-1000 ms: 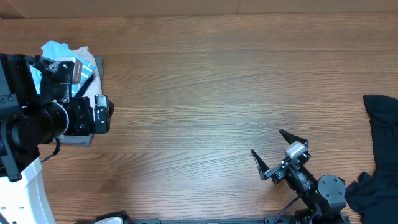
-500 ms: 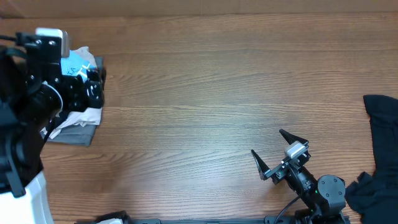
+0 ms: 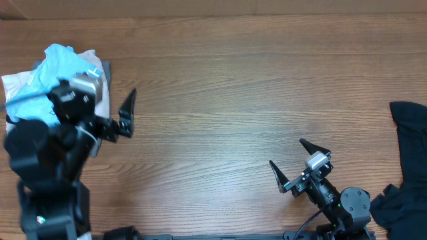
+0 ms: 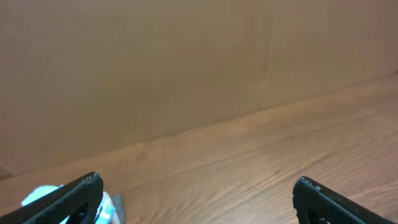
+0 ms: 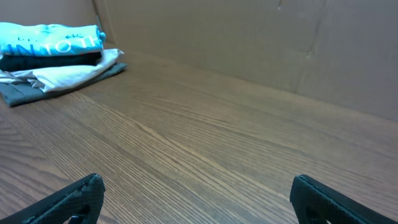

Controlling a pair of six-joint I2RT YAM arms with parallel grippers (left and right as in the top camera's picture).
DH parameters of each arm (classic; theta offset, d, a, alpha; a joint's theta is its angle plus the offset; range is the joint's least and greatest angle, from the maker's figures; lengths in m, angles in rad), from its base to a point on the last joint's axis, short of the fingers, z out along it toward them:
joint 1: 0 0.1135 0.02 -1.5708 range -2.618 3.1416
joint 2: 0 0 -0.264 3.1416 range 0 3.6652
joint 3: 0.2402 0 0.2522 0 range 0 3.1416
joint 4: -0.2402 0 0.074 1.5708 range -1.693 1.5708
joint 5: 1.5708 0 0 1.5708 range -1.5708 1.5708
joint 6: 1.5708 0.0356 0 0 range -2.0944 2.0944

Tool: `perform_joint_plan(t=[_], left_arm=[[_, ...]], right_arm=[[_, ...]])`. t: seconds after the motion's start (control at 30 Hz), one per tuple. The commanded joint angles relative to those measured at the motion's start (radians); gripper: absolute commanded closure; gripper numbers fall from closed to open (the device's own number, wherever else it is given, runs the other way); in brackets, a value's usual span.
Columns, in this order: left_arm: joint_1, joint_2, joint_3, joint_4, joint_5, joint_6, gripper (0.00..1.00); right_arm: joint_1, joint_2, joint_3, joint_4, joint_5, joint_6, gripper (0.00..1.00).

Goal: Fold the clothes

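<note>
We saw the sky-blue T-shirt point(image 3: 48, 65) topping the stack point(image 5: 59, 76) at the desk's point(image 3: 233, 87) far-left corner; left gripper point(image 4: 198, 185) and right gripper point(image 3: 287, 152) both stood wide, holding nothing.

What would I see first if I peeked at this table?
Probably the bright sky-blue T-shirt topping a stack of folded clothes at the far left corner of the table. Next, the crumpled black garment at the right edge, not yet folded. The left gripper and right gripper both stand open and empty.
</note>
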Motion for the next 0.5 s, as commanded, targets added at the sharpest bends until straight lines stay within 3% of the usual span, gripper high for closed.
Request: perform_joint_plan(t=[0.0, 0.47], left_arm=[[-0.007, -0.105, -0.128, 0.062, 0.022, 0.021, 0.0], [-0.066, -0.55, -0.564, 0.171, -0.005, 0.089, 0.0]], right_arm=[[-0.002, -0.012, -0.004, 0.006, -0.004, 0.005, 0.0], [-0.002, -0.012, -0.004, 0.006, -0.004, 0.005, 0.0]])
